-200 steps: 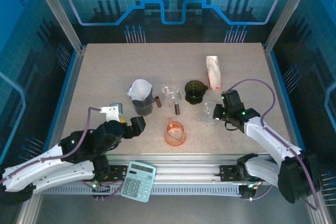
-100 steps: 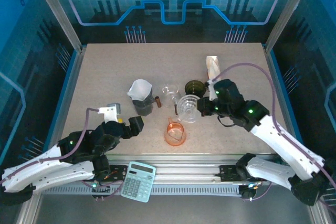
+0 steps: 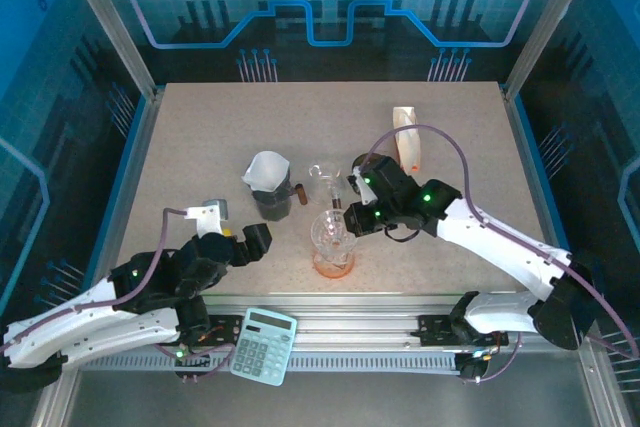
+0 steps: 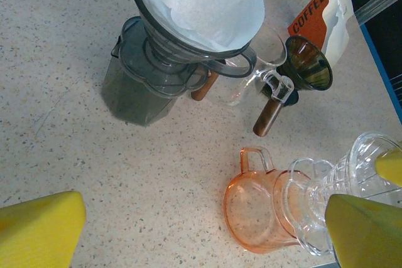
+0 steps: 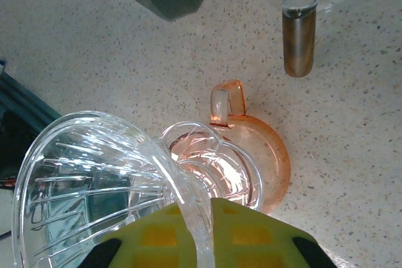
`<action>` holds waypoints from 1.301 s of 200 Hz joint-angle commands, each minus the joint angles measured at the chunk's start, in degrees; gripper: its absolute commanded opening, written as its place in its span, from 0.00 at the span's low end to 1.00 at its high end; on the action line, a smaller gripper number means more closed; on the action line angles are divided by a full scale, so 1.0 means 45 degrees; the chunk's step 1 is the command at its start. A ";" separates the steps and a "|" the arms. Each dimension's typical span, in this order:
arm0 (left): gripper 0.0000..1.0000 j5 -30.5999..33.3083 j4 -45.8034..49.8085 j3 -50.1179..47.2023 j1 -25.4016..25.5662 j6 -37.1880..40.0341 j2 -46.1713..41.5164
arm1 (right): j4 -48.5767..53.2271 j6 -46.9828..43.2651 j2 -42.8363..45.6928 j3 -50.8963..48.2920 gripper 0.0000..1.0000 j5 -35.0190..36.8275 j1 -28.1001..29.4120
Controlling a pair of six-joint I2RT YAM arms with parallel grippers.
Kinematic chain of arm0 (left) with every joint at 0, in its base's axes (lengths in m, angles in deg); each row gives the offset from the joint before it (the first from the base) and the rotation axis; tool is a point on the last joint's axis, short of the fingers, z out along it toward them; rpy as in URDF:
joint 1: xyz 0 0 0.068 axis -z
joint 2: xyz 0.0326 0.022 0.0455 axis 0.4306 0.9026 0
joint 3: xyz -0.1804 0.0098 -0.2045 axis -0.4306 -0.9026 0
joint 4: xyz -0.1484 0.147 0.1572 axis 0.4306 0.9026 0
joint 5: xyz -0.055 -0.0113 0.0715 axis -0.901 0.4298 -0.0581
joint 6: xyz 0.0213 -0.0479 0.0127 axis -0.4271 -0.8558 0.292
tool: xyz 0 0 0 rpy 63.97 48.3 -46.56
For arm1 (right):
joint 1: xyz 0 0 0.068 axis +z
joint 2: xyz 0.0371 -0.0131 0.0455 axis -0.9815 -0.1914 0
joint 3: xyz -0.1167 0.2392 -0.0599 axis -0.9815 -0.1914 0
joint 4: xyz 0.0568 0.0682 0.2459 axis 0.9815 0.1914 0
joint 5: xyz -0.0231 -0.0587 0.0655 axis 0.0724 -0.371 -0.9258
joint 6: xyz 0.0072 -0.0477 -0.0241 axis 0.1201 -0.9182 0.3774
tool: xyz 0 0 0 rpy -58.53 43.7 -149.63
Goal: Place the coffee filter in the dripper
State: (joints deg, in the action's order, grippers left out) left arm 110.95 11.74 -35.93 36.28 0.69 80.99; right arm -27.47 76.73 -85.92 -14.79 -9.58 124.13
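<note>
The right gripper (image 3: pixel 352 219) is clenched on the rim of the clear glass dripper (image 5: pixel 94 180), holding it tilted over the orange cup (image 5: pixel 267 161) near the middle of the table's (image 3: pixel 200 137) near edge. The coffee filter (image 4: pixel 201 4) sits well apart, to that gripper's left toward the table's centre, open inside a dark dripper (image 4: pixel 157 51) on a dark server (image 4: pixel 135 92). The left gripper (image 3: pixel 255 239) hangs spread wide and empty toward the near-left corner.
</note>
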 commanded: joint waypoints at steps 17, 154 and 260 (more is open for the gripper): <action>0.99 0.0353 0.0140 -0.0210 0.0080 -0.0196 -0.0184 | -0.0136 0.0027 -0.0272 0.0307 0.00 0.0092 0.0365; 0.99 0.0432 0.0223 -0.0174 0.0080 -0.0223 -0.0196 | -0.0512 0.0018 -0.0168 -0.0638 0.25 0.0612 0.0295; 0.99 0.0394 -0.0060 -0.0174 0.0080 -0.0175 -0.0195 | -0.0474 -0.0126 0.1675 -0.0634 0.78 0.1683 -0.0416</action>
State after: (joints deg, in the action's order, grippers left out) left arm 110.97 11.85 -35.97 36.28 0.50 80.73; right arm -29.66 76.51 -82.92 -17.85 -5.15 124.50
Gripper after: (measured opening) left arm 0.990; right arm 0.769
